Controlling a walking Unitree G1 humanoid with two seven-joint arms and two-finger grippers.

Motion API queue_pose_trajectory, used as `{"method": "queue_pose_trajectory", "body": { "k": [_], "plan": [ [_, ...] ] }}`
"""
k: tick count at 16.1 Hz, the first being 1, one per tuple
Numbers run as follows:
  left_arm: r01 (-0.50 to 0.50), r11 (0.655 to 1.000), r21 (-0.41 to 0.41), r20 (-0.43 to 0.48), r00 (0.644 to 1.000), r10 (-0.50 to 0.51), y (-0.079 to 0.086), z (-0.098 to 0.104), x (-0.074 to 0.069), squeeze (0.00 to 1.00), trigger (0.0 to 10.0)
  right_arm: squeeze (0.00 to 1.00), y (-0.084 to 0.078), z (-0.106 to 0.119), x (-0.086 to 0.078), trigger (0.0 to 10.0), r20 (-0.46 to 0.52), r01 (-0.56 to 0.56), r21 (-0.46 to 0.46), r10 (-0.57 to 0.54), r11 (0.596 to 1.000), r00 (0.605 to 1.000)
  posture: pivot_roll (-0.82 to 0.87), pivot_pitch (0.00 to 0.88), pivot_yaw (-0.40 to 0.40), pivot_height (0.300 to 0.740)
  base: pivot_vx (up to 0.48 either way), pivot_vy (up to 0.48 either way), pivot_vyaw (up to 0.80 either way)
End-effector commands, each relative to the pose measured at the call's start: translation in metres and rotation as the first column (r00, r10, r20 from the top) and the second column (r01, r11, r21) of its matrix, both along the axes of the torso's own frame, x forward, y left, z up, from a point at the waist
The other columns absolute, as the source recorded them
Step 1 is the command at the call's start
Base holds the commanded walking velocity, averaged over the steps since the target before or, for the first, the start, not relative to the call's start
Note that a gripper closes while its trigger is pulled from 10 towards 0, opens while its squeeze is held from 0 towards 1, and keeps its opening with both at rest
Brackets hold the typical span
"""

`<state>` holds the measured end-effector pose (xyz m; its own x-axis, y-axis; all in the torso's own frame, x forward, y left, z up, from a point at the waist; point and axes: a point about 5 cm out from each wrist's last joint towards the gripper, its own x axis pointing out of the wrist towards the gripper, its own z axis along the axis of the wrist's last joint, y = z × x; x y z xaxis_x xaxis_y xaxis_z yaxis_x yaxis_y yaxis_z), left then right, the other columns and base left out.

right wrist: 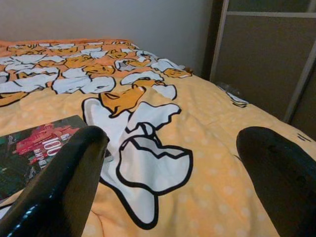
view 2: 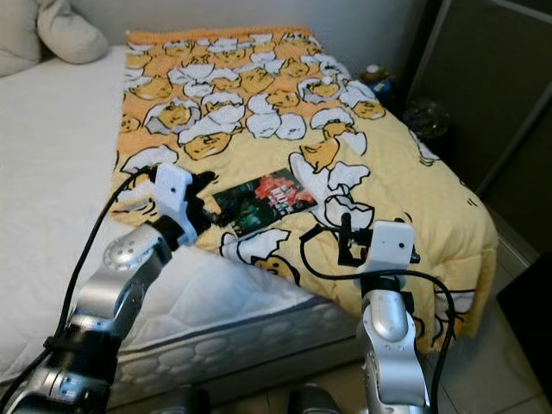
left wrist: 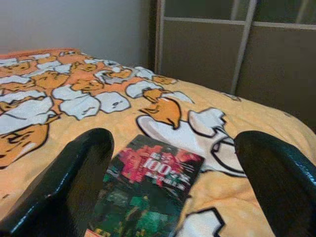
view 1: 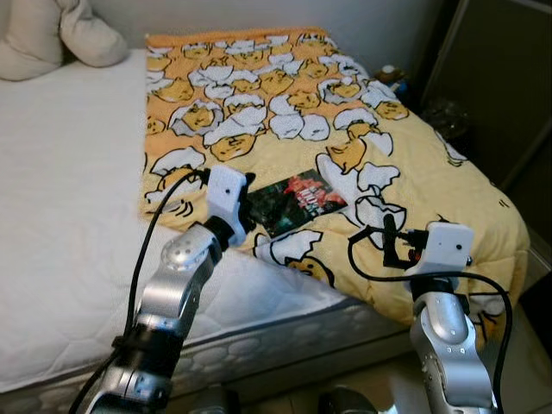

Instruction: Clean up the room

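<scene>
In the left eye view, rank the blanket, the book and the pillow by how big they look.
1. blanket, covering much of the bed.
2. pillow, cut off by the picture's edge, so its full size is unsure.
3. book, lying on the blanket by the left hand.

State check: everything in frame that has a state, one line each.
left gripper: open, fingers at the book's near edge
right gripper: open, over the blanket, holding nothing
book: closed, flat on the blanket
blanket: spread over the bed's right side
pillows: at the head of the bed
</scene>
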<state>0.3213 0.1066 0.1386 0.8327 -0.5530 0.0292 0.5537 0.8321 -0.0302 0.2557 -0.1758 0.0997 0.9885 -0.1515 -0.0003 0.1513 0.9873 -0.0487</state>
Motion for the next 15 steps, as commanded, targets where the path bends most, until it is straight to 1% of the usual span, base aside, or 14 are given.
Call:
{"method": "queue_pose_trajectory", "body": {
  "k": [1, 2, 3, 4, 5, 6, 7, 8, 9, 10, 11, 12, 15],
  "plan": [
    [-0.027, 0.999, -0.019, 0.003, 1.0, 0.027, 0.003, 0.003, 0.004, 0.0, 10.0, 0.0, 0.003, 0.004, 0.005, 10.0, 0.021, -0.018, -0.007, 0.018, 1.0, 1.0, -0.06, 0.0, 0.03, 0.695, 0.0, 0.412, 0.0],
    [-0.088, 0.995, -0.038, -0.023, 0.996, 0.088, 0.007, 0.0, 0.006, 0.0, 10.0, 0.0, 0.004, 0.005, 0.005, 10.0, 0.032, -0.021, 0.0, 0.021, 1.0, 0.999, -0.06, 0.0, 0.028, 0.695, 0.0, 0.48, 0.0],
    [-0.161, 0.983, -0.089, -0.065, 0.986, 0.156, 0.014, -0.003, 0.007, 0.0, 10.0, 0.0, 0.003, 0.007, 0.004, 10.0, 0.047, -0.015, 0.008, 0.015, 1.0, 0.999, -0.06, 0.0, 0.026, 0.695, 0.0, 0.48, 0.0],
    [-0.237, 0.964, -0.118, -0.113, 0.968, 0.224, 0.024, -0.009, 0.008, 0.0, 10.0, 0.0, 0.0, 0.008, 0.001, 10.0, 0.064, 0.003, 0.028, -0.005, 1.0, 0.998, -0.06, 0.0, 0.026, 0.695, 0.0, 0.48, 0.0],
    [-0.289, 0.949, -0.123, -0.147, 0.952, 0.27, 0.033, -0.014, 0.008, 0.0, 10.0, 0.0, -0.004, 0.007, -0.003, 10.0, 0.071, 0.029, 0.041, -0.031, 0.999, 0.997, -0.06, 0.0, 0.022, 0.695, 0.0, 0.48, 0.0],
    [-0.288, 0.957, 0.011, -0.088, 0.953, 0.288, 0.039, -0.026, -0.001, 0.0, 10.0, 0.0, -0.014, -0.003, -0.012, 10.0, 0.041, 0.066, 0.049, -0.068, 0.997, 0.997, -0.06, 0.0, 0.021, 0.695, 0.0, 0.0, 0.0],
    [-0.28, 0.959, 0.044, -0.081, 0.956, 0.283, 0.039, -0.029, -0.003, 0.0, 10.0, 0.0, -0.016, -0.006, -0.013, 10.0, 0.035, 0.071, 0.047, -0.072, 0.996, 0.997, -0.06, 0.0, 0.02, 0.695, 0.0, 0.0, 0.0],
    [-0.255, 0.965, 0.061, -0.077, 0.963, 0.26, 0.037, -0.032, -0.006, 0.0, 10.0, 0.0, -0.017, -0.009, -0.013, 10.0, 0.027, 0.079, 0.052, -0.081, 0.995, 0.996, -0.06, 0.0, 0.021, 0.695, 0.0, 0.0, 0.0],
    [-0.214, 0.974, 0.071, -0.055, 0.974, 0.218, 0.03, -0.03, -0.007, 0.0, 10.0, 0.0, -0.016, -0.008, -0.012, 10.0, 0.03, 0.077, 0.052, -0.078, 0.996, 0.996, -0.06, 0.0, 0.024, 0.695, 0.0, 0.0, 0.0],
    [-0.167, 0.983, 0.076, -0.038, 0.985, 0.171, 0.02, -0.026, -0.005, 0.0, 10.0, 0.0, -0.013, -0.007, -0.009, 10.0, 0.034, 0.068, 0.046, -0.07, 0.997, 0.997, -0.06, 0.0, 0.025, 0.695, 0.0, 0.0, 0.0],
    [-0.14, 0.988, 0.064, -0.033, 0.989, 0.142, 0.015, -0.023, -0.002, 0.0, 10.0, 0.0, -0.012, -0.007, -0.007, 10.0, 0.036, 0.065, 0.045, -0.067, 0.997, 0.997, -0.06, 0.0, 0.028, 0.695, 0.0, 0.0, 0.0],
    [-0.113, 0.992, 0.052, -0.018, 0.993, 0.114, 0.011, -0.017, 0.0, 0.0, 10.0, 0.0, -0.011, -0.006, -0.006, 10.0, 0.039, 0.063, 0.042, -0.065, 0.997, 0.997, -0.07, 0.0, 0.03, 0.695, 0.0, 0.0, 0.0],
    [-0.081, 0.994, 0.069, 0.021, 0.997, 0.08, 0.007, -0.011, 0.005, 0.0, 10.0, 0.0, -0.009, -0.006, -0.005, 10.0, 0.047, 0.055, 0.036, -0.057, 0.998, 0.997, -0.08, 0.0, 0.042, 0.695, 0.0, 0.0, 0.0]
  ]
}}
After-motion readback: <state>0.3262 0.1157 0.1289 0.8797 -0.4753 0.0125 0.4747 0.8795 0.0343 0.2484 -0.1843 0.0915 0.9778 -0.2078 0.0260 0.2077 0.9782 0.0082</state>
